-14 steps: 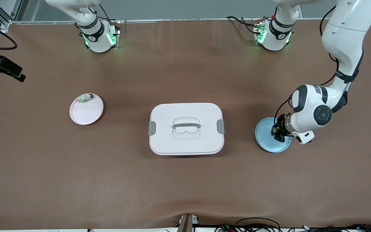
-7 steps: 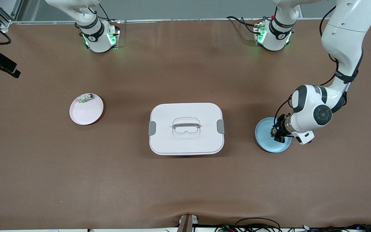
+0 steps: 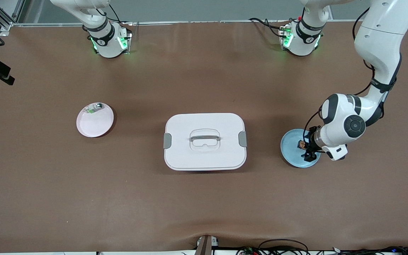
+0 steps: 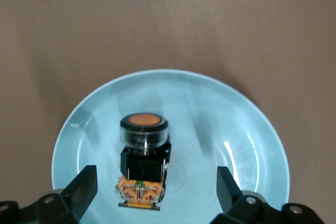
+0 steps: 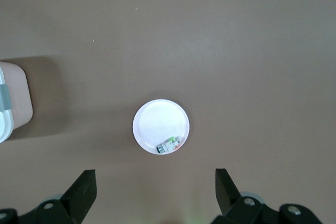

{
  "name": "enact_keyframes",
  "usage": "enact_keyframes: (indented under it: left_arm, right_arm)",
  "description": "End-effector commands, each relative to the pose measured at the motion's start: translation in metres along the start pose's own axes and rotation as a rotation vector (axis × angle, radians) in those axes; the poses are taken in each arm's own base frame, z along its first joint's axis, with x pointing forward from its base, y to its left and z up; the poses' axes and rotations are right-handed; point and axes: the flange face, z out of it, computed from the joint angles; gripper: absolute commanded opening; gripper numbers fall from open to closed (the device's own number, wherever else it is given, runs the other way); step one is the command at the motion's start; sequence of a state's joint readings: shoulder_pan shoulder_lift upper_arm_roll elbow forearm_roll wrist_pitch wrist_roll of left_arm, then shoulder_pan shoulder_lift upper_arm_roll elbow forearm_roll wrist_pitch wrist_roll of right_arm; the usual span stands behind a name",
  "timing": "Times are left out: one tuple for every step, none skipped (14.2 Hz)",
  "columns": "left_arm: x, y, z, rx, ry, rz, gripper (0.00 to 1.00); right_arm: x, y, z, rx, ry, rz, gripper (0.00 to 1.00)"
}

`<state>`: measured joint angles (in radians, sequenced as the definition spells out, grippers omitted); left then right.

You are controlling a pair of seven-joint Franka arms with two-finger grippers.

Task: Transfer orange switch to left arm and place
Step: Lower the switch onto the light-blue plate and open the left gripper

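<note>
Orange switch (image 4: 143, 162) on blue plate (image 4: 252, 145), between wide-open left fingers (image 4: 84, 187), gripping nothing; set down past box (image 3: 204, 141). Right fingers (image 5: 84, 188) spread empty, waiting high over pink plate (image 5: 160, 125).

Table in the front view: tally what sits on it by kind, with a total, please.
Plates: 2, the pink plate and the blue plate
Boxes: 1, the white box
Small parts: 2, the orange switch on the blue plate and the green-and-silver part on the pink plate
Total: 5
</note>
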<state>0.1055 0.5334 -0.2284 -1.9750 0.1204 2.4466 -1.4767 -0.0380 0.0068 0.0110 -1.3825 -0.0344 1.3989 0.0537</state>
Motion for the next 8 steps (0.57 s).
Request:
enact_keyframes:
  left_arm:
    - [0.0, 0.012, -0.014, -0.035, 0.035, -0.004, 1.0]
    - [0.003, 0.017, -0.021, -0.05, 0.039, -0.006, 1.0]
    - [0.002, 0.02, -0.025, -0.054, 0.044, 0.001, 1.0]
    - [0.0, 0.024, -0.026, -0.061, 0.046, 0.005, 1.0]
    - [-0.001, 0.028, -0.03, -0.071, 0.056, 0.027, 1.0]
    - [0.001, 0.03, -0.036, -0.08, 0.069, 0.052, 1.0]
    - [0.002, 0.034, -0.045, -0.092, 0.084, 0.102, 1.0]
    - [0.004, 0.033, -0.046, -0.09, 0.089, 0.19, 1.0]
  right_arm:
    - [0.003, 0.001, 0.001, -0.012, 0.011, -0.011, 1.0]
    - [0.005, 0.001, 0.006, -0.013, 0.002, -0.01, 1.0]
    - [0.005, 0.001, 0.008, -0.013, -0.001, -0.009, 1.0]
    - [0.006, 0.0, 0.011, -0.012, -0.007, 0.0, 1.0]
    - [0.007, 0.0, 0.016, -0.009, -0.015, 0.001, 1.0]
    - [0.008, 0.001, 0.017, -0.009, -0.014, 0.003, 1.0]
    - [0.008, 0.002, 0.018, -0.009, -0.014, 0.005, 1.0]
    - [0.008, 0.003, 0.018, -0.009, -0.015, 0.006, 1.0]
